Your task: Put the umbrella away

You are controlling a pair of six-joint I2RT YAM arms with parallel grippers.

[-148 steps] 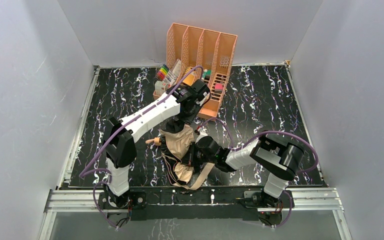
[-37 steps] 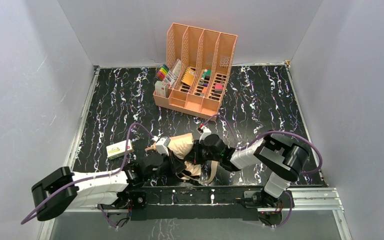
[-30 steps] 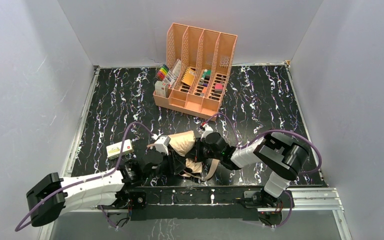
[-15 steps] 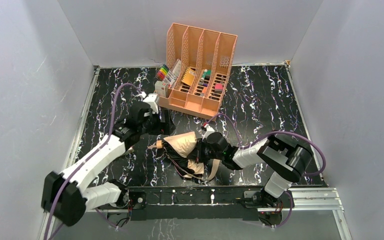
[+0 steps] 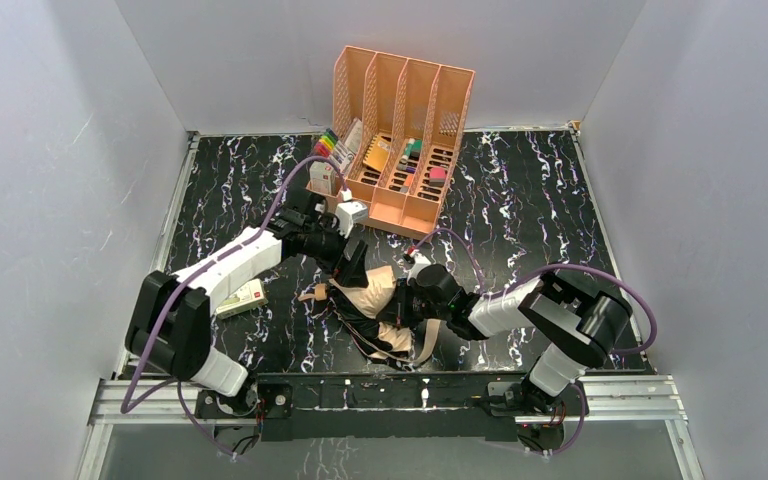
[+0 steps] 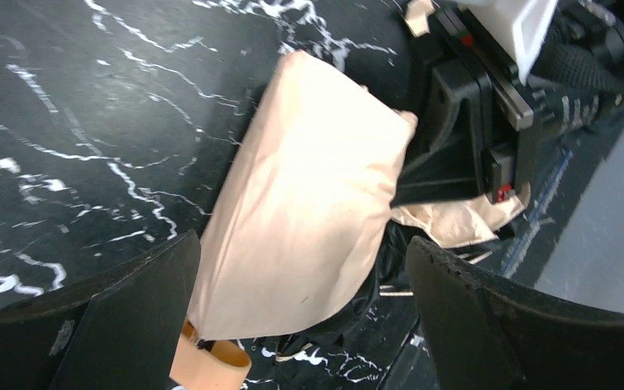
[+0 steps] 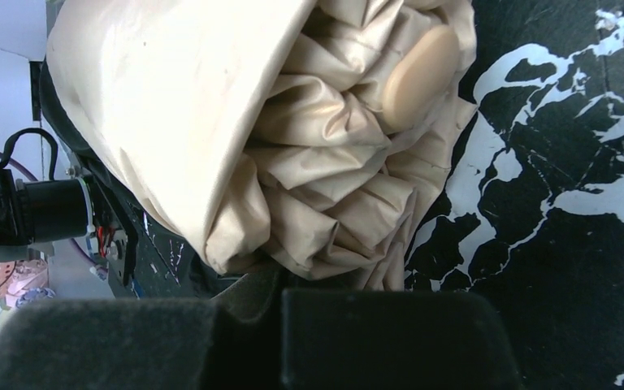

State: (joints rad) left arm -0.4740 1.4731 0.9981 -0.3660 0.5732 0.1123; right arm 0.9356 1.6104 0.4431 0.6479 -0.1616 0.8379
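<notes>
The job looks roughly half done. The umbrella (image 5: 368,292) is collapsed but not tidy: it lies on its side near the front middle of the desk (image 5: 520,200), tan cloth bunched in loose pleats, black lining and a few thin ribs spilling out underneath, and a strap (image 5: 426,345) trailing toward the near edge. Its short cream handle (image 6: 211,370) pokes out at the end that points to the robot's left.

The right fingers (image 7: 374,341) are pressed together at the opposite end of the bundle, and what looks like a thin fold of cloth is caught in the seam between them (the pinch itself is mostly hidden by the pads). The left fingers (image 6: 130,317) stand wide apart above the bundle, one on each side of the smooth tan panel, touching nothing as far as the wrist view shows.

What seems left to do: gather the loose pleats, wrap and fasten the strap, then carry the bundle to wherever it belongs. The peach file organizer (image 5: 400,140) at the back is the likely spot, though its slots already hold pens and small items, and it sits well apart from the umbrella.

The desk top is black with white marble veining, smooth and hard. A small cream box (image 5: 240,298) lies to the left of the umbrella. Plain pale walls (image 5: 80,150) close the space on three sides, and a metal rail (image 5: 620,395) runs along the front where the arms are bolted
</notes>
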